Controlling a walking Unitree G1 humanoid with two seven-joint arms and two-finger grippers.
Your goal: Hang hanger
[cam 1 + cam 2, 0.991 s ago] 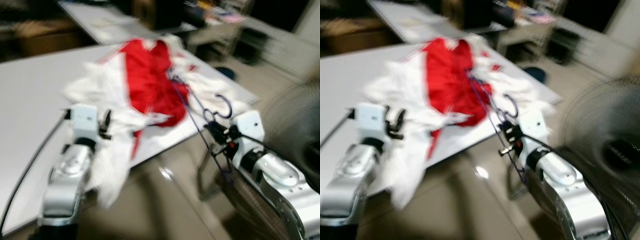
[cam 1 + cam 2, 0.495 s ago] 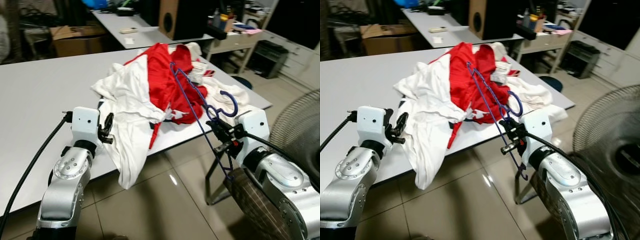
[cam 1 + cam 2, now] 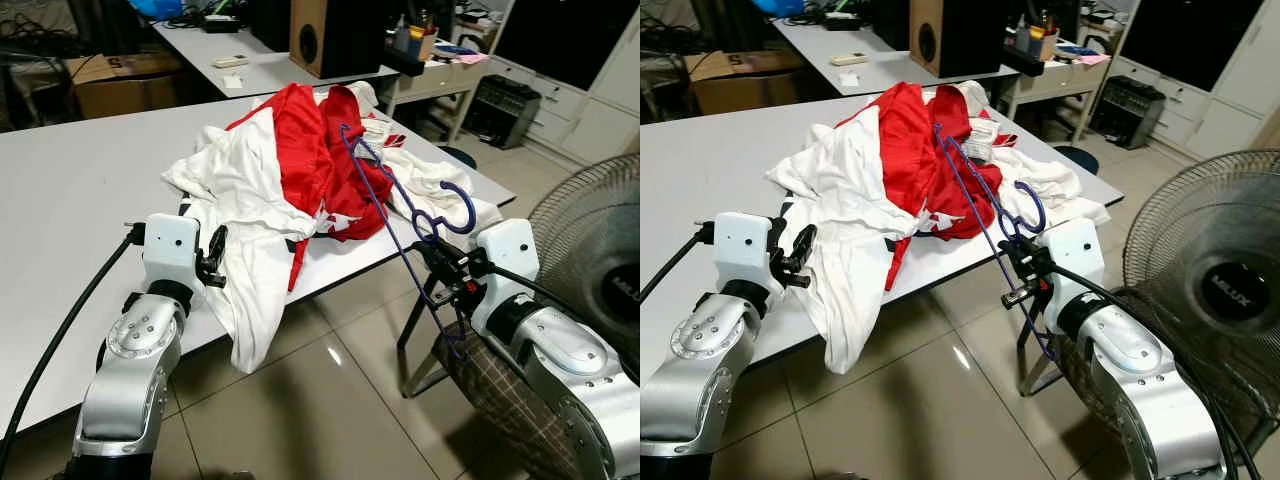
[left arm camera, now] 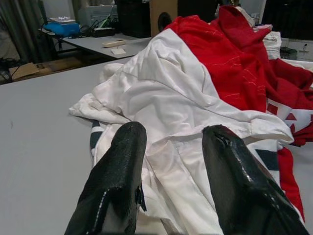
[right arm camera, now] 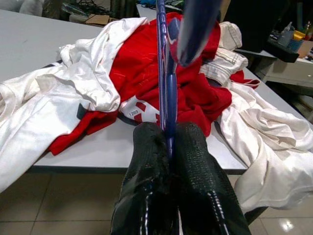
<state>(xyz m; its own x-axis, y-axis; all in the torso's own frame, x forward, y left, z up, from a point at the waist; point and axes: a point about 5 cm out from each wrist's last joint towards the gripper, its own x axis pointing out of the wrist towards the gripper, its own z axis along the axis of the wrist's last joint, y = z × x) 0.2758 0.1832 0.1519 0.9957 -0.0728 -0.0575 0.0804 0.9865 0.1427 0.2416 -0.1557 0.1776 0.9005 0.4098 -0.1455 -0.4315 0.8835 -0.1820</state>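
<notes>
- right gripper (image 5: 168, 147) stays clamped on the blue hanger (image 3: 400, 215), held off the table's (image 3: 70, 190) front edge beside the clothes pile (image 3: 290, 170).
- left gripper (image 4: 171, 161) hovers spread and empty over white cloth.
- views are sharp now, more of the fan (image 3: 1215, 290) showing.

The hanger (image 3: 392, 212) pinched in my right gripper (image 5: 168, 147) is blue-violet plastic. My fingers (image 4: 120, 161) are glossy black and my arms silver. On the pale grey worktop (image 3: 70, 190) lies a heap of clothes (image 3: 290, 180): white cloth, bright red cloth, and a white patch with red triangles. The floor (image 3: 320, 420) is beige tile; the fan (image 3: 1210, 290) is black.
</notes>
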